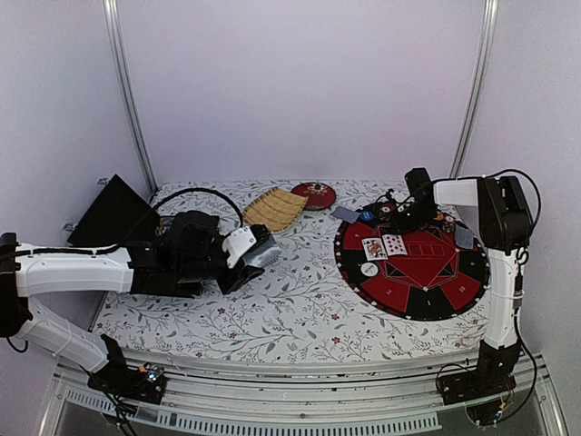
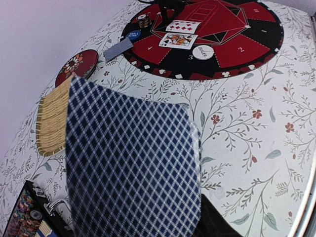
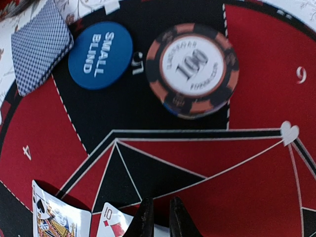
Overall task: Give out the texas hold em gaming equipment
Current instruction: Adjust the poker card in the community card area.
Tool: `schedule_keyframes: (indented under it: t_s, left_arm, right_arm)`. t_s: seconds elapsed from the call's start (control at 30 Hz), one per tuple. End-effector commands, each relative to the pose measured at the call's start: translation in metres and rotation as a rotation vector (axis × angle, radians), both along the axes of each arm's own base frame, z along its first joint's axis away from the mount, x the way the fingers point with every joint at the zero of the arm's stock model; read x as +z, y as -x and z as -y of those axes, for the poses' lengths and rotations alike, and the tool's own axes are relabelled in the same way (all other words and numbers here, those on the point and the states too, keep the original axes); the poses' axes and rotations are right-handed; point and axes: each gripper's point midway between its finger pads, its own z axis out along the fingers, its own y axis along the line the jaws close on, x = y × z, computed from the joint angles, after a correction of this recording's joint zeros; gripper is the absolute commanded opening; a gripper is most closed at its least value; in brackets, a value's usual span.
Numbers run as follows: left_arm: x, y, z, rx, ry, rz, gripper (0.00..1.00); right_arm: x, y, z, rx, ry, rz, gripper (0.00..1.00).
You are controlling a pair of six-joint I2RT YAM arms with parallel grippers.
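1. The left end effector [image 1: 262, 253] hangs above the floral desk [image 1: 272, 313], left of the round mat [image 1: 413, 272]. It grips the card deck [image 2: 133, 163]. The deck's blue-checked back fills the left wrist view.
2. The right end effector [image 3: 161, 210] hovers over the far side of the mat. Its fingers [image 3: 146, 217] stand narrow, almost together, and nothing shows between them.
3. Just ahead of it on the mat sit a chip stack [image 3: 192, 69] marked 100 and, beside that, a blue "SMALL BLIND" button [image 3: 100, 55].
4. A single face-down card [image 3: 39, 47] lies across the mat's edge next to the blue button.
5. A court card [image 2: 178, 40] and a red ten [image 2: 183, 26] lie face up side by side near the mat's middle. The white dealer button [image 2: 203, 52] rests just beside them.
6. The bamboo tray [image 1: 275, 209] and the red dish [image 1: 313, 194] lie on the desk's far side, off the mat.
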Motion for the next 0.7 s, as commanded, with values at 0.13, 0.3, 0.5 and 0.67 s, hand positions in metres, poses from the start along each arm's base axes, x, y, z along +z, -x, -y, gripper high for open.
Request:
schedule_keyframes:
  t_s: [0.13, 0.3, 0.5, 0.67]
  left_arm:
    - [0.007, -0.005, -0.001, 0.007, 0.013, 0.018, 0.47]
    - [0.007, -0.004, -0.001, 0.005, 0.015, 0.017, 0.47]
    - [0.008, -0.005, -0.002, 0.009, 0.013, 0.021, 0.47]
    - [0.007, -0.005, -0.002, 0.008, 0.011, 0.023, 0.47]
  right_arm:
    - [-0.016, 0.025, -0.009, 0.056, -0.002, -0.069, 0.15]
    - [-0.01, 0.028, -0.017, 0.081, -0.001, -0.059, 0.15]
    - [-0.003, 0.03, -0.015, 0.052, 0.008, -0.053, 0.15]
    - [0.008, 0.024, -0.014, 0.036, 0.006, -0.024, 0.17]
